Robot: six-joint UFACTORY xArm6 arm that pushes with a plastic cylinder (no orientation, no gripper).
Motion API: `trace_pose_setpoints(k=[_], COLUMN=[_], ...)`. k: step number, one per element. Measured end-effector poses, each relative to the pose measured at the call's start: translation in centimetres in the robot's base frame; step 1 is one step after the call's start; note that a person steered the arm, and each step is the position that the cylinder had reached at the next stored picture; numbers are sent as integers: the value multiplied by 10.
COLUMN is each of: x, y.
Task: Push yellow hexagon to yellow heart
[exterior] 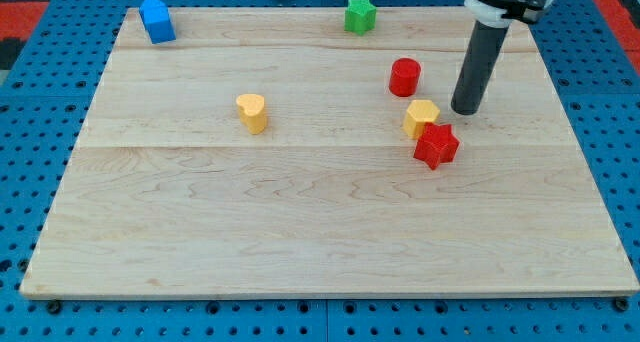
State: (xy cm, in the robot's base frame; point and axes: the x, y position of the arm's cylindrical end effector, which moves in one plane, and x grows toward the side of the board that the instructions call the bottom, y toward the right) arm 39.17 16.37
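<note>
The yellow hexagon (421, 116) is the piece to be pushed on the wooden surface (300, 232). The arm carries no pincer at all, so nothing opens, closes or grips; it ends in a dark rod whose tip (465, 112) stands just beside the hexagon on the view's right, seemingly a little apart from it, though a light touch cannot be ruled out. The yellow heart (252, 112) lies well apart from the hexagon toward the view's left, at nearly the same height in the view, so the push wanted runs almost straight leftward.

The tip appears well placed for that, since it sits on the side of the hexagon opposite the heart. The complication is the red star (436, 145), which touches the hexagon on its lower right. A push aimed through the hexagon's middle should carry it away from the star; a push that strikes low would likely drag the star along or spin the hexagon upward. The red cylinder (404, 77), near the hexagon toward the view's top, stays clear of a straight leftward path, as do the green star (360, 15) and the blue block (156, 20) far above it. Small corrections in line are likely needed as the hexagon slides.
</note>
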Motion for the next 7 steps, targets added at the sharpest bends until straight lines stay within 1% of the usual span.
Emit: trace_pose_setpoints(k=[2,3,4,5,6,7], x=[7,12,15,64,87,58], y=[-145,-115,-44,-36,-73,-83])
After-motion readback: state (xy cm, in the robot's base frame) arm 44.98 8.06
